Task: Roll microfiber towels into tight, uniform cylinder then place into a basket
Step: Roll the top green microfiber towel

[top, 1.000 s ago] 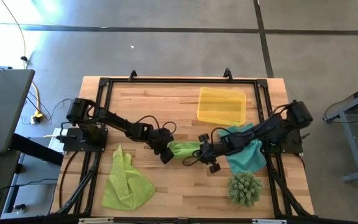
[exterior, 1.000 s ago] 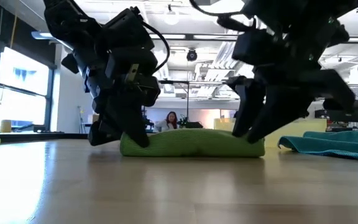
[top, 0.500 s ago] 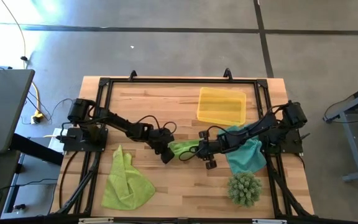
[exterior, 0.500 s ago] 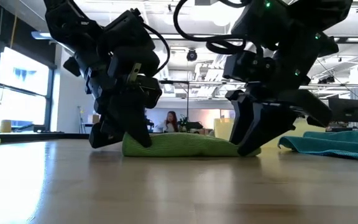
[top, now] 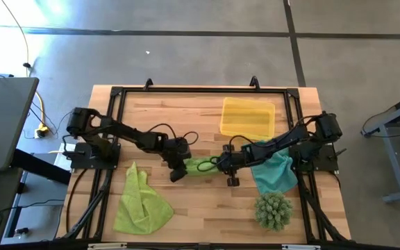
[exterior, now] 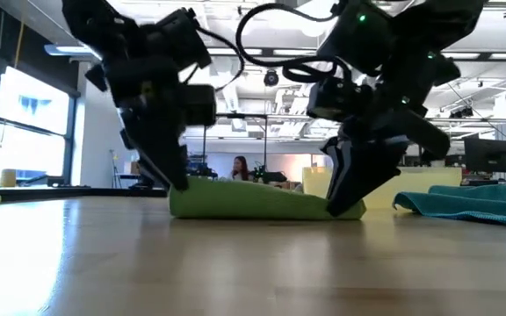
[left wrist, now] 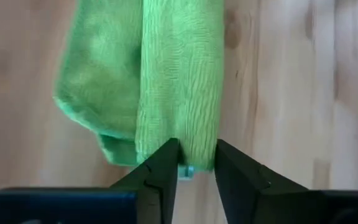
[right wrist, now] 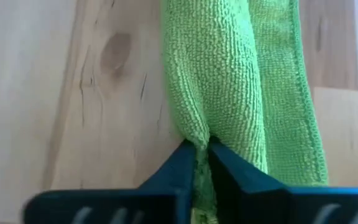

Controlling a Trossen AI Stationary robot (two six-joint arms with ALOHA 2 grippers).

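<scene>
A lime-green towel (top: 201,165), rolled into a short flat roll, lies on the table's middle; it also shows in the low view (exterior: 253,200). My left gripper (top: 178,169) is part open at its left end and my right gripper (top: 228,168) is shut on its right end. A second lime-green towel (top: 141,205) lies crumpled at the near left. The teal towel (top: 276,168) lies crumpled at the right, under my right arm. The yellow tray (top: 247,117) stands at the far right, with nothing in it. My left gripper is part open at the roll's left end (left wrist: 185,140), with one thick fold of several layers between its two fingers. The fingers slant down from the table's left and lie along the roll. The roll lies on the table. My right gripper pinches a fold at the roll's right end (right wrist: 199,138) between its two nearly closed fingers, several layers. The fingers slant down from the table's right and lie along the roll. That end (exterior: 345,207) rests on the table.
A spiky green ball-shaped plant (top: 273,210) stands at the near right, close to the teal towel. A black frame (top: 200,91) runs around the table's far and side edges. Bare wood lies near the front middle (top: 207,208).
My right gripper has gone toward the table's left and a little toward the far edge, still on the roll's right end. My left gripper has turned and tipped at the roll's left end. The roll now lies flatter and lower than before.
</scene>
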